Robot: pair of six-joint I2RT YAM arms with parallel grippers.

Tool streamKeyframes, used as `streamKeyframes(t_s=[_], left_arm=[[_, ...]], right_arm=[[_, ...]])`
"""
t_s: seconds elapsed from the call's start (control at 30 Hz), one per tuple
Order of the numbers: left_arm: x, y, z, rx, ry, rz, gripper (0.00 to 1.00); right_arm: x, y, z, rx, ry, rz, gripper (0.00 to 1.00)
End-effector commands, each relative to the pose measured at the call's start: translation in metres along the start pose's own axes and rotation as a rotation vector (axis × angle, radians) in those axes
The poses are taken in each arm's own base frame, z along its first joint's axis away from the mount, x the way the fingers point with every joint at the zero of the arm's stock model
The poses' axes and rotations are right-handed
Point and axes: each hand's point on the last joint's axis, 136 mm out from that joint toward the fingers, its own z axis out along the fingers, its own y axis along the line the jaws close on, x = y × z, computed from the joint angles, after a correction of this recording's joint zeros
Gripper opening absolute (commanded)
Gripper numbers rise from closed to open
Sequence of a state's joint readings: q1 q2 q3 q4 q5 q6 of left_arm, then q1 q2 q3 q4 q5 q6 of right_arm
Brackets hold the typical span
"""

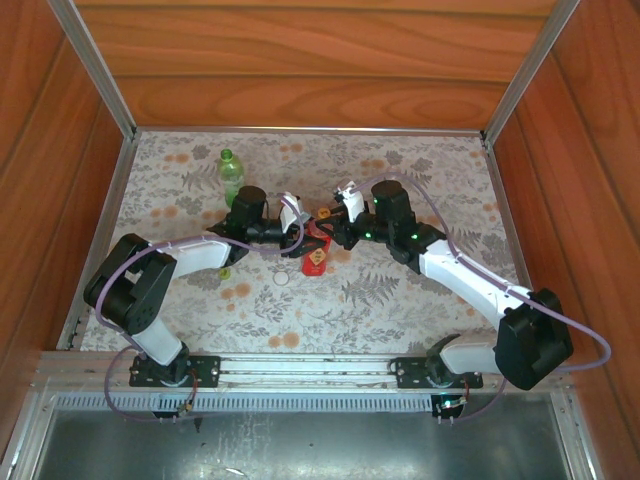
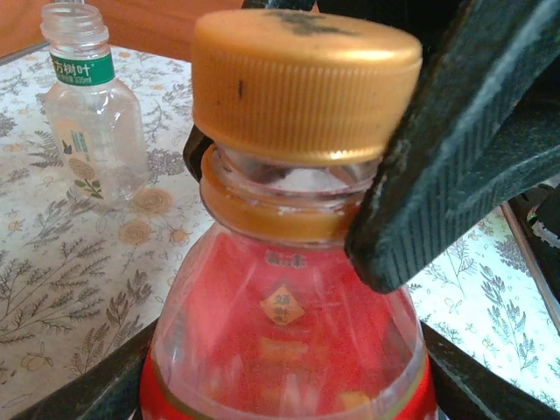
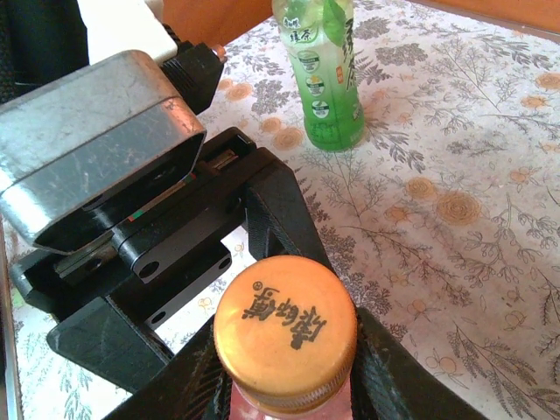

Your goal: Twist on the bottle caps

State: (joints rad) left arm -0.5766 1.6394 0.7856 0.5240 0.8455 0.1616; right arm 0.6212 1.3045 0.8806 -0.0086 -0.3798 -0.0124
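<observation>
The red bottle (image 2: pixel 284 350) stands at mid-table, and my left gripper (image 2: pixel 284 389) is shut on its body, one finger (image 2: pixel 101 385) on each side. The orange cap (image 3: pixel 286 325) sits on the bottle's neck. My right gripper (image 3: pixel 287 381) reaches in from the right, its fingers around the neck just below this cap, and one of its fingers (image 2: pixel 437 157) shows close by the cap's side. From the top, both grippers (image 1: pixel 308 245) (image 1: pixel 332 230) meet over the red bottle (image 1: pixel 316 260). The clear bottle (image 2: pixel 92 105) stands uncapped beyond. The green bottle (image 3: pixel 319 70) stands at the back left (image 1: pixel 232 175).
A small white cap (image 1: pixel 283 278) and a small green cap (image 1: pixel 225 272) lie on the floral cloth (image 1: pixel 400 300) in front of the left arm. Wooden walls (image 1: pixel 300 60) close in the back and both sides. Open cloth lies toward the near edge.
</observation>
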Motion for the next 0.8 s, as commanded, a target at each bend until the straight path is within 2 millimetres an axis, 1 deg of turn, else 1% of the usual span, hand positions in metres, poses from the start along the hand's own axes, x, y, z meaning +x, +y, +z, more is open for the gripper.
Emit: streamKeyframes(t_s=[0.0,0.07,0.1,0.17,0.27,0.4,0.47,0.53,0.67,0.7,0.77], left_arm=[[0.006,-0.003,0.002,0.020,0.008,0.007,0.62],[0.005,-0.004,0.002,0.020,0.007,0.008,0.64],[0.005,-0.004,0.002,0.019,0.006,0.010,0.64],[0.006,-0.003,0.001,0.015,0.008,0.010,0.64],[0.006,-0.002,0.001,0.009,0.009,0.010,0.64],[0.008,0.000,0.002,0.001,0.012,0.012,0.63],[0.008,0.000,0.002,0.002,0.014,0.012,0.63],[0.007,0.000,0.002,-0.001,0.012,0.017,0.63],[0.009,0.002,0.003,-0.010,0.018,0.023,0.63],[0.010,0.002,0.003,-0.011,0.019,0.024,0.63],[0.012,0.003,0.003,-0.012,0.023,0.032,0.63]], right_arm=[[-0.009,0.013,-0.002,-0.062,-0.004,-0.036,0.33],[-0.007,0.012,-0.002,-0.060,-0.001,-0.033,0.34],[-0.008,0.012,-0.002,-0.060,-0.002,-0.029,0.36],[-0.007,0.013,-0.003,-0.059,-0.002,-0.027,0.45],[-0.007,0.012,-0.007,-0.046,-0.007,-0.035,0.54],[-0.007,0.015,-0.015,-0.035,-0.012,-0.057,0.64],[-0.008,0.015,-0.021,-0.018,-0.015,-0.068,0.67],[-0.008,0.016,-0.027,-0.005,-0.018,-0.074,0.68],[-0.024,0.018,-0.044,0.034,-0.074,-0.038,0.66],[-0.028,0.014,-0.047,0.058,-0.092,-0.005,0.64],[-0.038,0.002,-0.050,0.129,-0.113,0.121,0.58]])
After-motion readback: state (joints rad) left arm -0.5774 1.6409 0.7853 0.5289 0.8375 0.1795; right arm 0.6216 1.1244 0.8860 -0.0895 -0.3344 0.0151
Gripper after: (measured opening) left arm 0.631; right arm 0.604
